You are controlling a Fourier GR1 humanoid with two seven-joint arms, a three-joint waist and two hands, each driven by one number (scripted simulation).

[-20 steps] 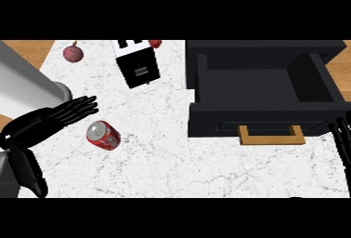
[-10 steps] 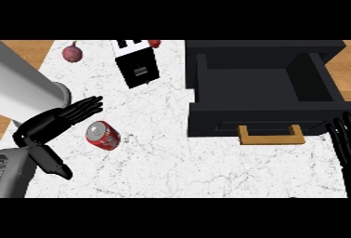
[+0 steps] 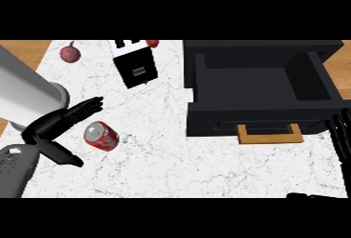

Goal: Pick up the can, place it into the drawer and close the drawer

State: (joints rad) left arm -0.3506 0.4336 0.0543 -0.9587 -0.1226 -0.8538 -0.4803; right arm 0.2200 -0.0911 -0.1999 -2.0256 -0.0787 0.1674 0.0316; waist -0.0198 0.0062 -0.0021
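A red can (image 3: 101,136) stands upright on the white marble counter (image 3: 171,158), left of centre. My left hand (image 3: 58,123) is just left of it, open, fingers stretched up and to the right above the can and thumb pointing down below it; the can sits in the gap, not clasped. The black drawer (image 3: 264,90) stands pulled open at the upper right, its inside bare, with a wooden handle (image 3: 269,134) on its front. My right hand (image 3: 341,137) rests open at the right edge, fingers up, beside the drawer front.
A large grey cylinder (image 3: 24,93) stands at the left, behind my left hand. A black box (image 3: 136,69) sits at the back, with a dark red fruit (image 3: 70,52) to its left and a small red thing (image 3: 152,43) behind it.
My left hand has slid right and forward toward the can, its fingers now reaching past the can's top and its thumb spread below. The can and the drawer have not moved.
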